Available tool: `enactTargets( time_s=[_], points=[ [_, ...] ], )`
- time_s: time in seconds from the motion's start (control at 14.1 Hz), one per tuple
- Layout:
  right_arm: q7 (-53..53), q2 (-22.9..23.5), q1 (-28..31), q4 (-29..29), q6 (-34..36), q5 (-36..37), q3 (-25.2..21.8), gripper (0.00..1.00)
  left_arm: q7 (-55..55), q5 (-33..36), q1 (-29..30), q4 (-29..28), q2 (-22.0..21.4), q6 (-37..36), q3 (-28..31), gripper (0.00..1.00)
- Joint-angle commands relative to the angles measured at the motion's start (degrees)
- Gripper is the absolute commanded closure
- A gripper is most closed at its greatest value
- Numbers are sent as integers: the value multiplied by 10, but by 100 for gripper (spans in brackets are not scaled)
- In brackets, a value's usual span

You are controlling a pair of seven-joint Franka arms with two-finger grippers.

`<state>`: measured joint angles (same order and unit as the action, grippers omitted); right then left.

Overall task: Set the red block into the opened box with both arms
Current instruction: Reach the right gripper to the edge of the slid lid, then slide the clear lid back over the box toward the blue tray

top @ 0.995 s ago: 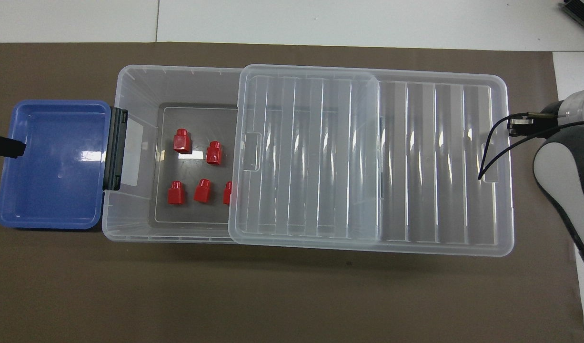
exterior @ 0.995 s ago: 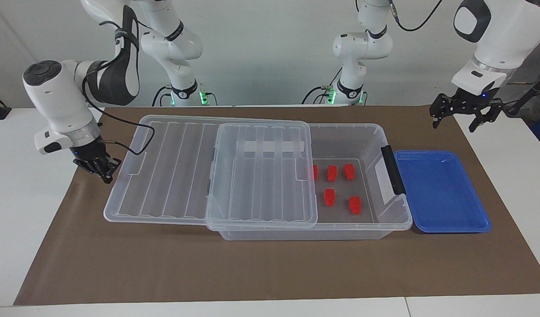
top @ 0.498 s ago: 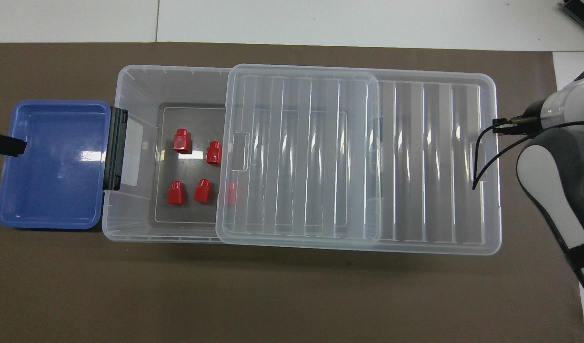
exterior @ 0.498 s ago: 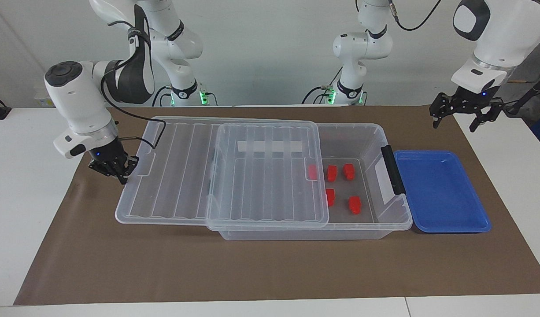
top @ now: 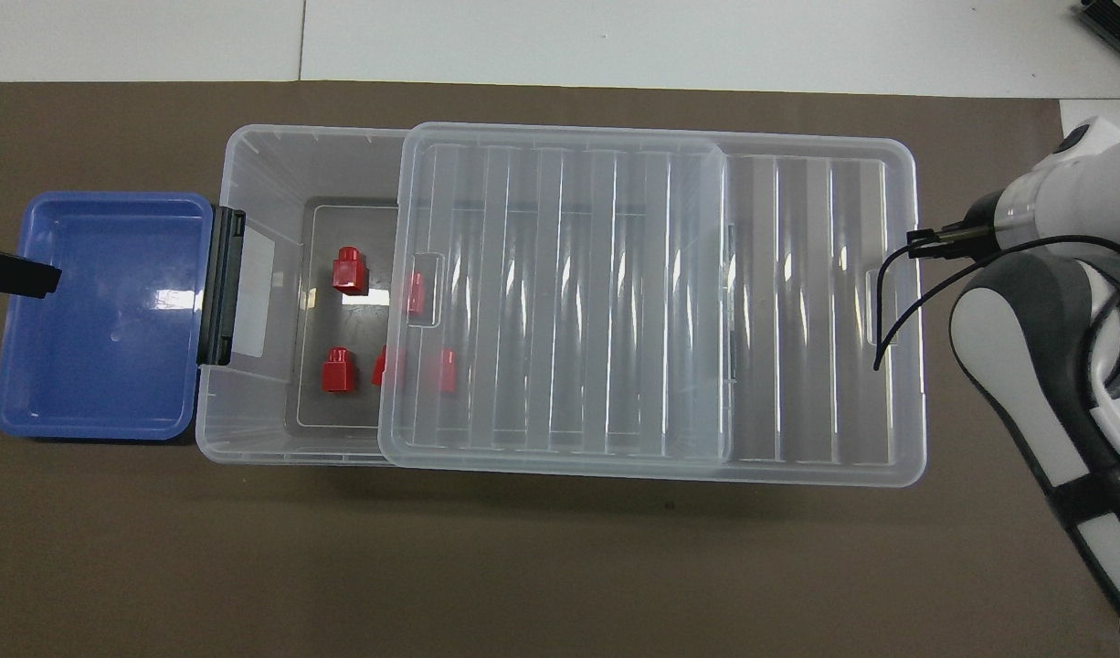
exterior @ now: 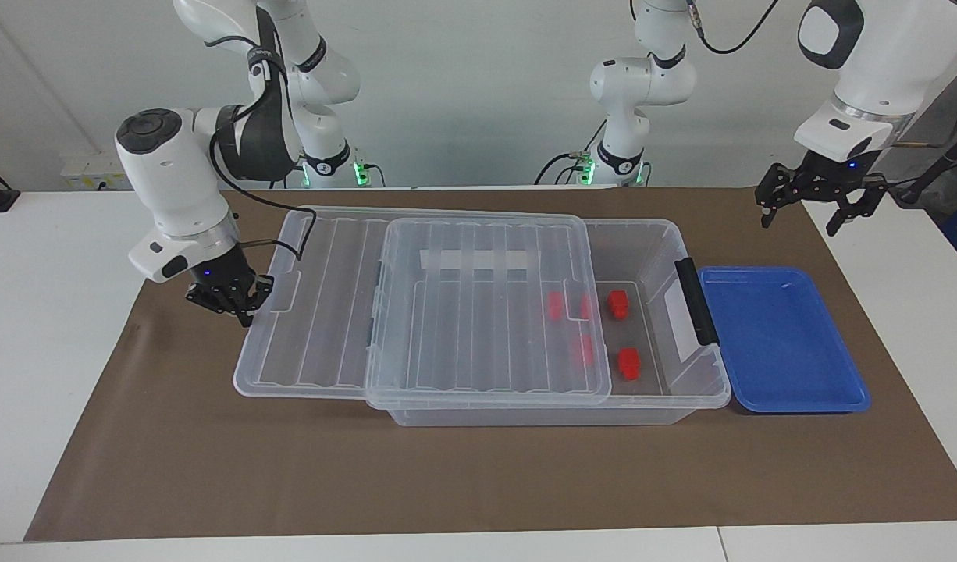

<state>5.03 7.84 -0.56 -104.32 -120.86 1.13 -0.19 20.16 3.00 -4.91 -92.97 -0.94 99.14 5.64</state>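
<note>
Several red blocks lie on the floor of the clear box (exterior: 655, 234) (top: 260, 166). Two of them (exterior: 618, 304) (top: 348, 271) are uncovered; the others show through the ribbed clear lid (exterior: 486, 312) (top: 651, 302). The lid lies across most of the box and overhangs it at the right arm's end. My right gripper (exterior: 230, 300) is shut, with its tips against the lid's overhanging end edge. My left gripper (exterior: 818, 204) hangs open and holds nothing, up in the air over the mat by the blue tray.
A shallow blue tray (exterior: 783, 343) (top: 103, 311) sits against the box's dark grey handle (exterior: 695, 300) (top: 220, 285) at the left arm's end. A brown mat (exterior: 478, 476) covers the table. The right arm's black cable loops over the lid's end.
The lid has slid toward the left arm's end, covering more of the red blocks. My right gripper moved along with the lid's end. The left gripper has barely moved.
</note>
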Motion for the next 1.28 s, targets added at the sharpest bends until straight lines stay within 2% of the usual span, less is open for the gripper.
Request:
enactTargets(
  time_s=[0.0,1.21],
  points=[
    [11,-1,-8,-1,-1,-7,2,100,1,-11,-5,-15,-14,10,6,0],
    [9,1,-131,-2,-1,-8,3,100,-15,-16,-6,-13,-14,11,-5,0]
  ],
)
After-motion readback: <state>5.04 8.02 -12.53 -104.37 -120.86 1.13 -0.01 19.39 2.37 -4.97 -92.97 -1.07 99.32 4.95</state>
